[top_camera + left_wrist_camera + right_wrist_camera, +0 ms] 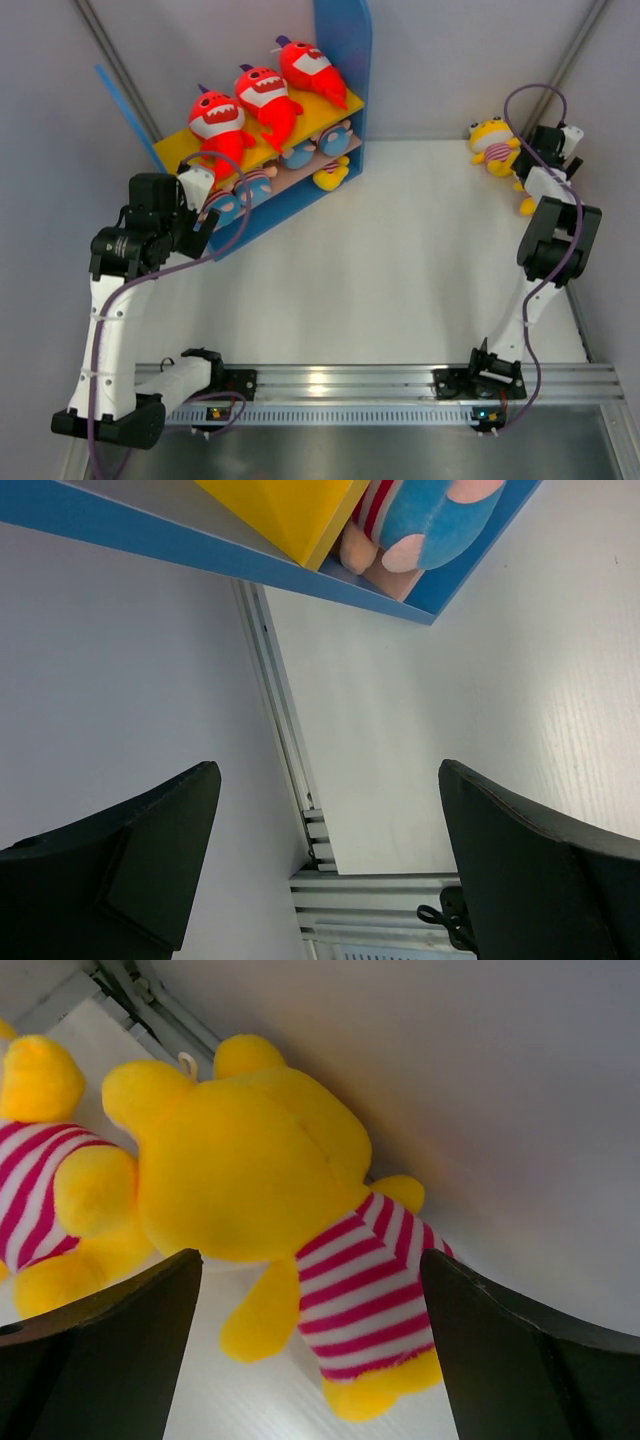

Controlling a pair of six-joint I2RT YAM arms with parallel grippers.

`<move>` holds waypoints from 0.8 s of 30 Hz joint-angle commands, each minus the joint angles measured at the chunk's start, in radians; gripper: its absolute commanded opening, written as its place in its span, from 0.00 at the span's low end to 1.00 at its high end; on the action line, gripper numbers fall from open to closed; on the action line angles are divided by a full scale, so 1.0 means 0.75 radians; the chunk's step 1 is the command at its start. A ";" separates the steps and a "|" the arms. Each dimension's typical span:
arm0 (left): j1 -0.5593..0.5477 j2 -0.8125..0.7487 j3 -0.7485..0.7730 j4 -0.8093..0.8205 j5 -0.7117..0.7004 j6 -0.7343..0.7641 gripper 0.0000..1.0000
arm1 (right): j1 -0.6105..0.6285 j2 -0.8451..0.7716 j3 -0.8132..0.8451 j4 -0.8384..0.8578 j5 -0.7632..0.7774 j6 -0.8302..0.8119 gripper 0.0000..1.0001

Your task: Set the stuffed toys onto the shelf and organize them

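Right wrist | yellow doll (pixel 250 1180) just beyond, centred between spread right fingers (pixel 100 1360) | left fingers (pixel 150 860) spread, shelf (pixel 150 530) ahead

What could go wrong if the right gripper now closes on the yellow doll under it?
1. The doll under the open right gripper lies right beside a second doll and close to the wall. The gripper may catch both or scrape the wall.
2. The shelf has room only on its lowest board: sharks cover the top board and dolls crowd the middle one. A new doll may push out the yellow toy at the front edge.
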 commanded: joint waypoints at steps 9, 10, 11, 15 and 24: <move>0.047 0.040 0.097 -0.014 0.002 -0.024 0.97 | -0.091 0.192 0.155 -0.186 -0.071 -0.113 0.89; 0.053 0.040 0.099 -0.012 0.010 -0.026 0.97 | -0.101 0.192 0.135 -0.178 -0.087 -0.115 0.85; 0.055 0.042 0.101 -0.018 0.022 -0.028 0.97 | -0.115 0.194 0.129 -0.176 -0.113 -0.127 0.81; 0.059 0.048 0.113 -0.020 0.045 -0.032 0.97 | -0.124 0.196 0.102 -0.168 -0.138 -0.174 0.40; 0.059 0.046 0.140 -0.030 0.088 -0.034 0.97 | -0.122 -0.079 -0.084 -0.039 -0.146 -0.127 0.00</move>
